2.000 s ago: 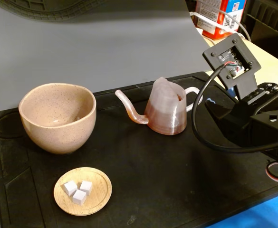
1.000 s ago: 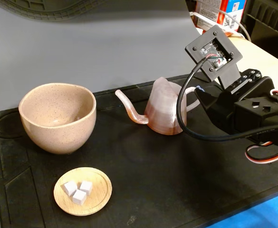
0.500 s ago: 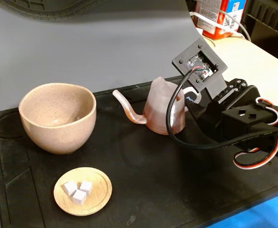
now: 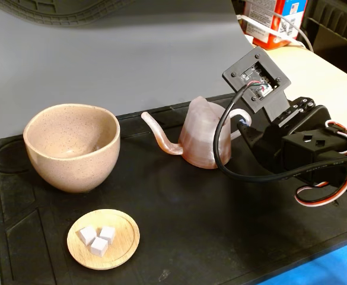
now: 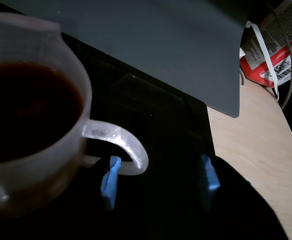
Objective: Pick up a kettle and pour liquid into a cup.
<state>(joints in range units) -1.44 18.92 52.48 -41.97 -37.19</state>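
Wrist view shows my claw [image 5: 158, 175] spread wide, its two blue-taped fingertips [image 5: 110, 181] straddling the loop handle [image 5: 127, 146] of the kettle [image 5: 33, 115]: one tip sits just under the loop's inner side, the other well out to the right, and neither is pressing on it yet. The kettle's open top fills the left of that view, dark with liquid [image 5: 26, 115] (it reads nearly black here, so the colour is hard to judge).

In the fixed view my arm [image 4: 306, 148] comes in from the right and its front end reaches the kettle [image 4: 204, 133] at the handle side. Half a second ago my wrist was pushed further left against the kettle; now it has drawn back a little to the right. Over the last two seconds the kettle has been nudged slightly left, its spout [image 4: 156, 132] still pointing toward the cup [image 4: 72, 145]. The kettle stands upright on the black mat [image 4: 220, 237], not lifted.

I judge this a small correction of aim: I overshot, backed off, and the handle now lies between my fingers, ready for closing. The risk is another shove or a tip, spilling before the pour.

The cup sits well apart at the left. Nearer the front edge is a small wooden saucer [image 4: 123, 243] with white cubes [image 4: 98, 237].
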